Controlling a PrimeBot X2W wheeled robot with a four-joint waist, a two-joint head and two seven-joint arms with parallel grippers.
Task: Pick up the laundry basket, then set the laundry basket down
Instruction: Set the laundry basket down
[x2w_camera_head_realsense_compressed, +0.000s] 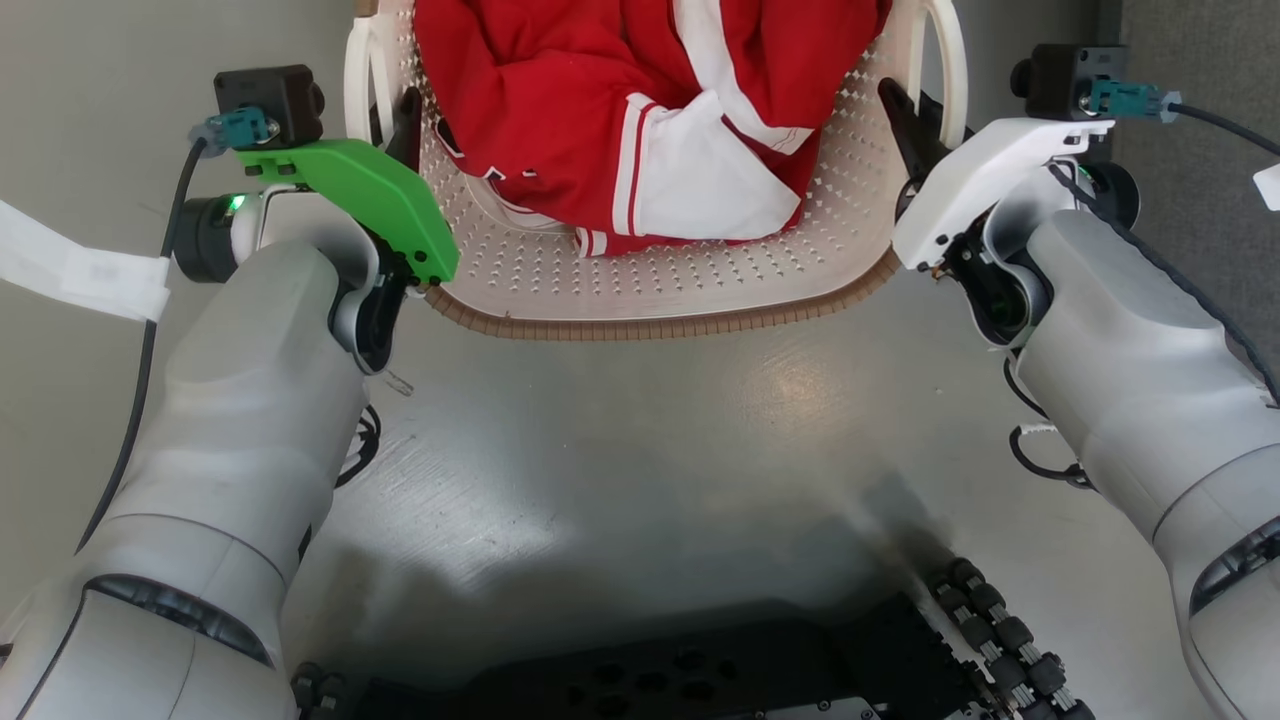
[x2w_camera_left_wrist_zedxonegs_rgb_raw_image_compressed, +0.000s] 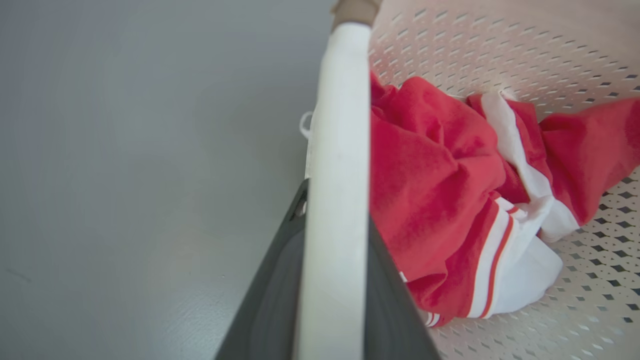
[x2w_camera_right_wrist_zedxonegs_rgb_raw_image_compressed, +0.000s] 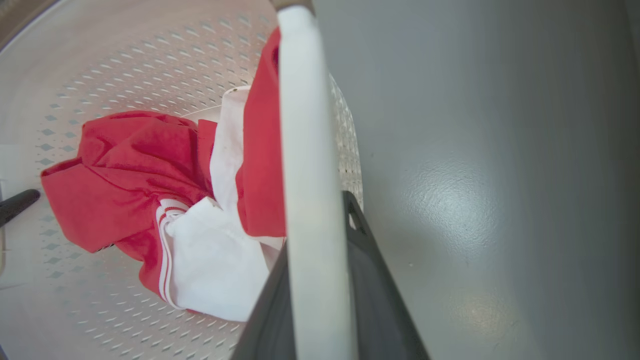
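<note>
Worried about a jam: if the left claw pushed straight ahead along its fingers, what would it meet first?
Probably the brown rim trim where the white loop handle it straddles joins the laundry basket; depth is unclear.

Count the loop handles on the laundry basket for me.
2. The left handle sits between the left gripper's fingers; the right handle sits between the right gripper's fingers, on opposite sides of the laundry basket.

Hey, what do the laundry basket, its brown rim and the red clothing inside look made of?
The laundry basket looks like matte cream moulded plastic: smooth rigid wall, regular punched holes. Its brown rim trim is ribbed with a woven look, probably plastic too, but unsure. The red and white garment is soft cloth, creased and folded.
</note>
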